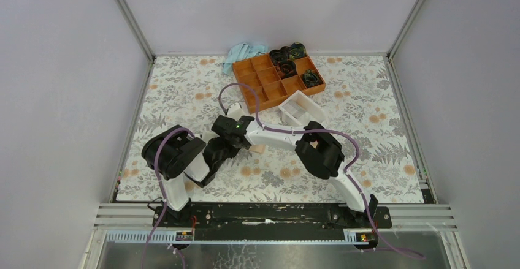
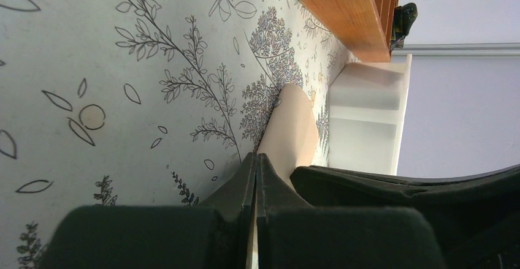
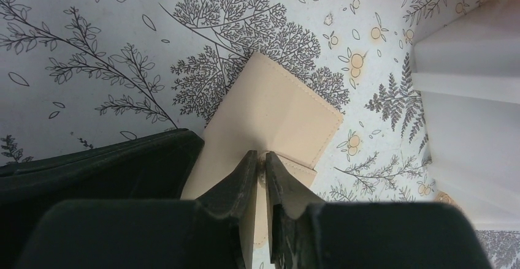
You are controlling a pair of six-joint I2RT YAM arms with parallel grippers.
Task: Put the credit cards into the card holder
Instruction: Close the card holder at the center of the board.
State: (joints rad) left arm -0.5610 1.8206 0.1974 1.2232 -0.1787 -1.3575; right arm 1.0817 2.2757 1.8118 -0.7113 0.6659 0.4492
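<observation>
Jaws of the right gripper (image 3: pixel 260 159) clamp a thin flap of the card holder (image 3: pixel 276 113), which lies on the floral table (image 3: pixel 92 36) beside a white tray (image 3: pixel 472 116); the left gripper (image 2: pixel 256 162) nips another edge. Opening it seems the step in hand. Next, the flaps need spreading apart, and then the credit cards, unseen here, must be found.

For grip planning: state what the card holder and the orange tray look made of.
The card holder: probably leather or faux leather, matte tan, a seam line near its edge. The orange tray: likely wood, matte, fine lines on its wall.
</observation>
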